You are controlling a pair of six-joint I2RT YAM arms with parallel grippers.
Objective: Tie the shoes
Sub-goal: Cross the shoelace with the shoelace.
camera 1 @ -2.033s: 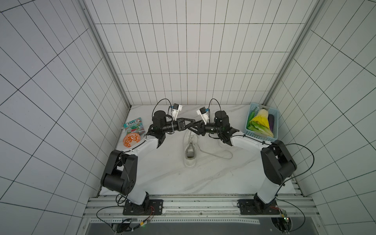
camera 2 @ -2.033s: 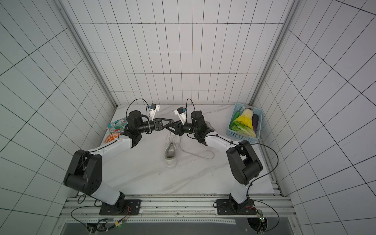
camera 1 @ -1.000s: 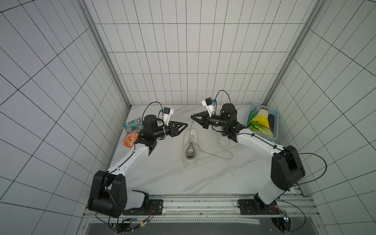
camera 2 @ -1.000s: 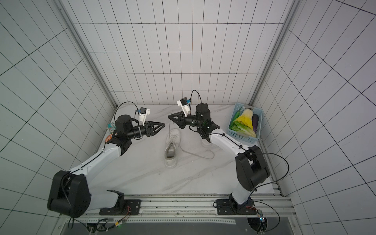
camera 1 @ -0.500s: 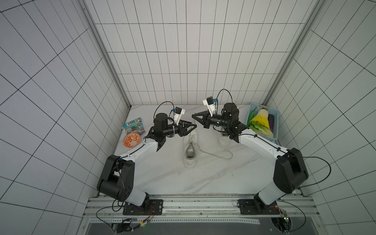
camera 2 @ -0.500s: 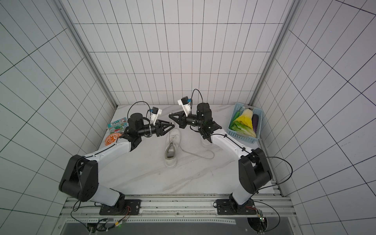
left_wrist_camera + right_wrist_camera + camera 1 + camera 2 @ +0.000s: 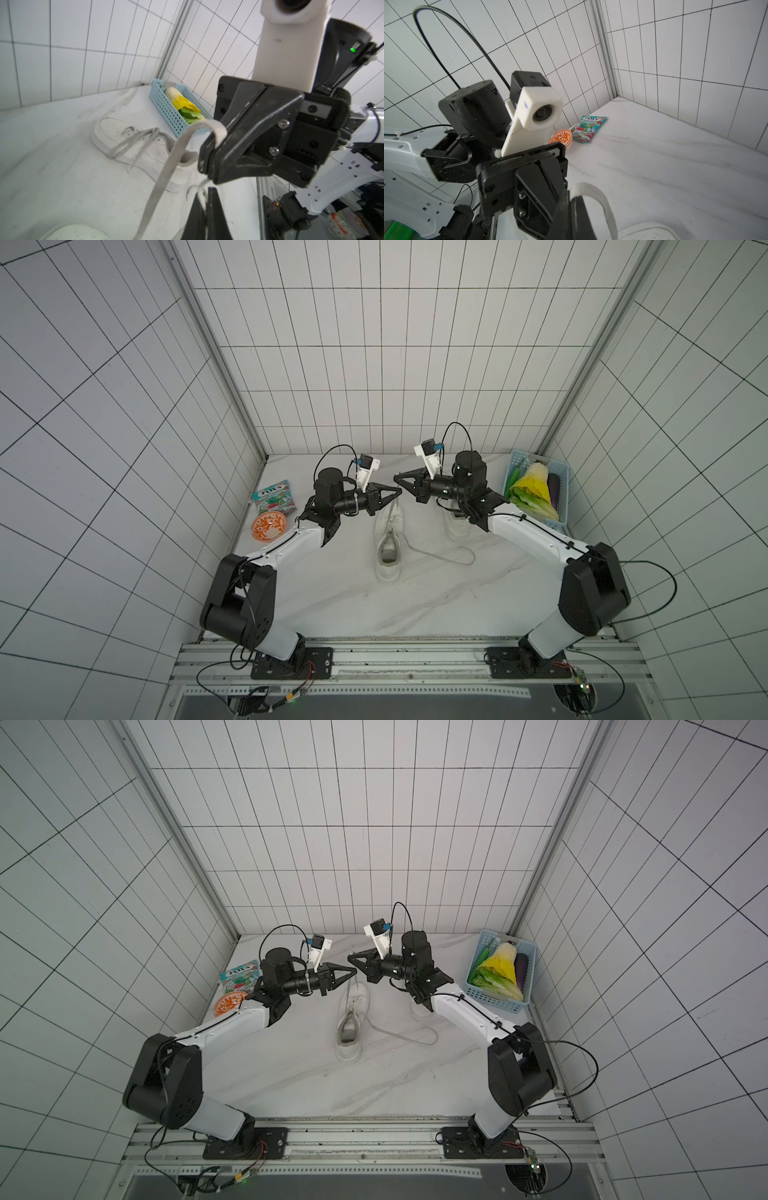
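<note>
One white shoe (image 7: 388, 543) lies in the middle of the table, heel toward the front. The other shoe (image 7: 457, 524) sits partly under my right arm and shows whole in the left wrist view (image 7: 141, 145). Above the middle shoe's toe my two grippers meet tip to tip. My right gripper (image 7: 395, 477) is shut on a loop of its grey lace (image 7: 207, 126), which rises from the shoe (image 7: 390, 512). My left gripper (image 7: 399, 490) is shut on the thin lace end (image 7: 201, 193) just below that loop. The shoe's other lace (image 7: 449, 558) lies slack on the table.
A blue basket (image 7: 559, 506) of toy vegetables stands at the back right. An orange patterned bowl (image 7: 269, 526) and a candy packet (image 7: 274, 502) lie at the back left. Tiled walls close in the table on three sides.
My left gripper drew away and came back to the right gripper's tip and went from open to shut on the lace end. The right arm rose a little.
</note>
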